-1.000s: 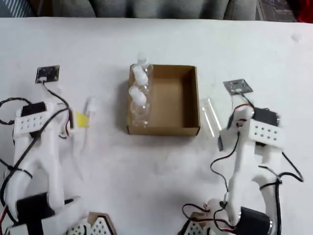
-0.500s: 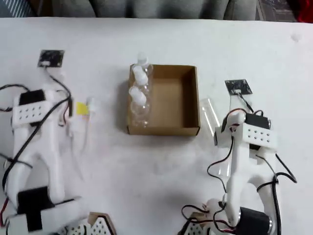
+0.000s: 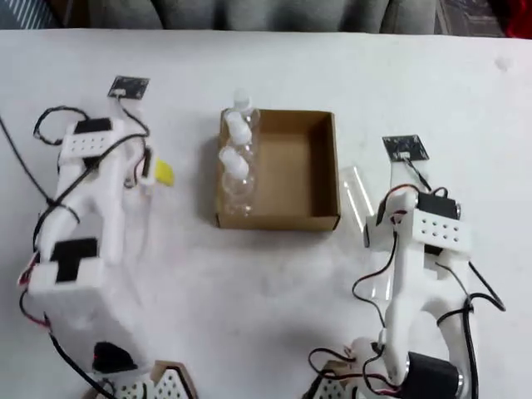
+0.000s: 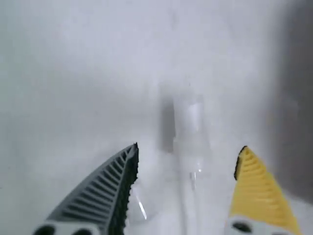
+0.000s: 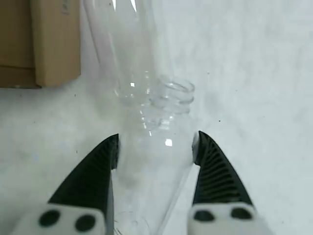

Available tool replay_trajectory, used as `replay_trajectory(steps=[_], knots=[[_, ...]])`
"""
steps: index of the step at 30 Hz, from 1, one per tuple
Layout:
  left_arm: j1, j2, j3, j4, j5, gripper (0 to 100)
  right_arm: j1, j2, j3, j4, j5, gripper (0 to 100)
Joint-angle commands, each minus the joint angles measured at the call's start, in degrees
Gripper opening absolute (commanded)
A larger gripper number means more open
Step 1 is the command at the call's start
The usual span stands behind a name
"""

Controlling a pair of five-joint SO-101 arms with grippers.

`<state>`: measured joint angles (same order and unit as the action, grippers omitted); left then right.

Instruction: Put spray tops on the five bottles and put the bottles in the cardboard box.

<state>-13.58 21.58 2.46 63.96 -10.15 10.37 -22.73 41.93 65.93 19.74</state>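
High view: your cardboard box [image 3: 278,220] sits open in the middle of the desk [image 3: 274,283], and three capped bottles [image 3: 236,162] lie in a row along its left inner wall, with the rest of the box floor bare brown. Your left arm stands to the left of the box, its yellow finger pointing toward the box wall and apart from it. Left wrist view: the left claw [image 4: 189,148] is spread wide, grey finger on one side and yellow on the other. A clear spray top [image 4: 188,122] lies on the desk in the gap between them; you cannot tell whether either finger touches it. Right wrist view: the right claw [image 5: 157,137] is closed onto an uncapped bottle [image 5: 154,156], both black fingers pressed against its clear sides just below the shoulder, with the open threaded neck pointing away from the camera. A second bottle [image 5: 122,44], also clear, lies on the desk just beyond that neck, beside the corner of the box. In the high view this pair lies to the right of the box, outside it, with the right arm over the near end.
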Motion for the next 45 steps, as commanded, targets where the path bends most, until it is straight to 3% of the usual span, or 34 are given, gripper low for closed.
replay_trajectory(steps=[1,5,9,10,12,20,25,30,39,45], knots=[[0.7,5.6,-8.4,0.4,-0.4,29,-0.4,-2.1,-0.4,-0.6,-0.4,1.6],[0.7,10.0,-11.3,0.2,-0.4,24,-0.3,-2.1,-0.4,-0.6,-0.4,1.6],[1.4,12.7,-13.5,0.4,-0.7,2,-0.4,-2.1,-0.4,-0.6,-0.3,1.6],[1.5,13.0,-13.7,0.7,-0.9,1,-0.3,-2.1,-0.4,-0.6,-0.3,1.6],[1.5,12.9,-14.1,2.8,-0.4,6,0.0,-2.2,-0.6,-0.5,-0.2,1.6],[3.3,4.2,-14.1,14.3,0.0,2,3.4,-4.7,-7.0,3.9,2.9,1.6],[5.5,-6.1,-13.6,21.0,6.7,2,4.4,-10.6,-10.5,8.1,2.5,1.6],[7.3,-16.7,-13.0,26.4,7.9,2,4.0,-19.9,-9.8,9.5,2.5,1.6],[7.2,-35.4,6.5,16.5,8.0,2,0.3,-36.5,-0.9,5.1,-1.5,1.6],[6.6,-45.5,9.1,15.0,8.1,2,-9.5,-40.2,-0.9,-0.7,-4.4,1.7]])
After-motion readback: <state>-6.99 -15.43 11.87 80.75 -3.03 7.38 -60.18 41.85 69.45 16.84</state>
